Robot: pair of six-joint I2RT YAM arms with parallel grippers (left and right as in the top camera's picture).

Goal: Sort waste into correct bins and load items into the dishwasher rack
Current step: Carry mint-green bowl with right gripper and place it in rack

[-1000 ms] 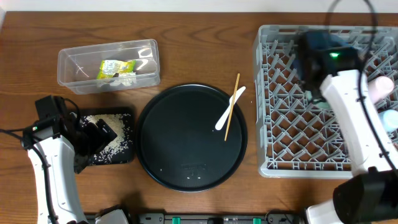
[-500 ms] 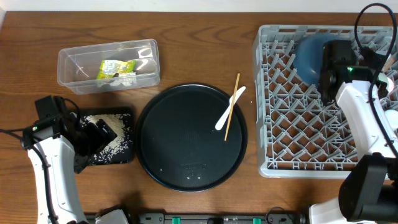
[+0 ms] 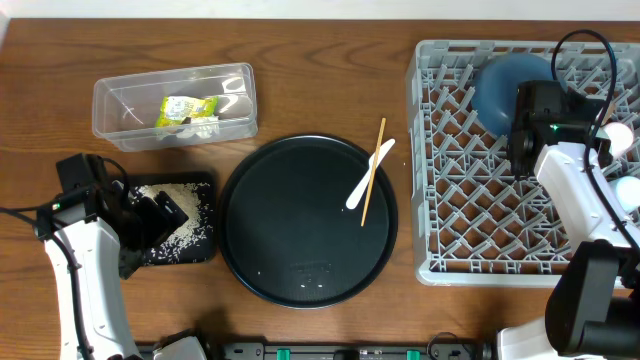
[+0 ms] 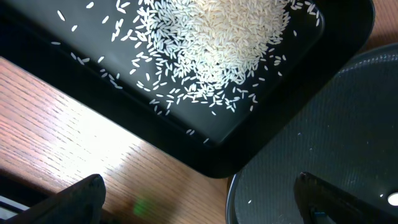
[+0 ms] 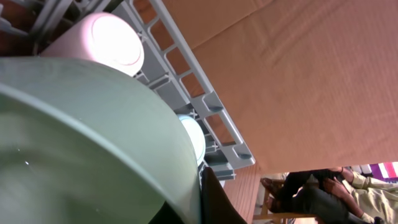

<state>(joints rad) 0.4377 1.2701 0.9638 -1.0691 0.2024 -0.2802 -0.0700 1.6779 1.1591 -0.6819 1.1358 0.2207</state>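
My right gripper (image 3: 522, 150) hovers over the grey dishwasher rack (image 3: 470, 230), shut on the rim of the mint-green bowl (image 5: 81, 143); the arm hides that bowl from overhead. Behind it in the rack are the blue bowl (image 3: 500, 85), pink cup (image 5: 106, 40) and pale blue cup (image 5: 194, 137). The rice (image 4: 211, 37) is heaped in the shallow black tray (image 3: 200, 245). My left gripper (image 4: 202, 205) stands open and empty over bare wood at that tray's corner. A yellow-green wrapper (image 3: 188, 110) lies in the clear tub (image 3: 120, 100). The chopstick (image 3: 379, 145) and white utensil (image 3: 358, 192) lie crossed on the round tray.
The large round black tray (image 3: 290, 240) sits mid-table between the small black tray and the rack, its rim close to my left gripper's right finger (image 4: 323, 193). The rack's grey wall (image 5: 205, 99) runs just behind the held bowl.
My right arm has swung right and slightly to the front over the rack with the mint-green bowl, uncovering the blue bowl. The left arm has not moved.
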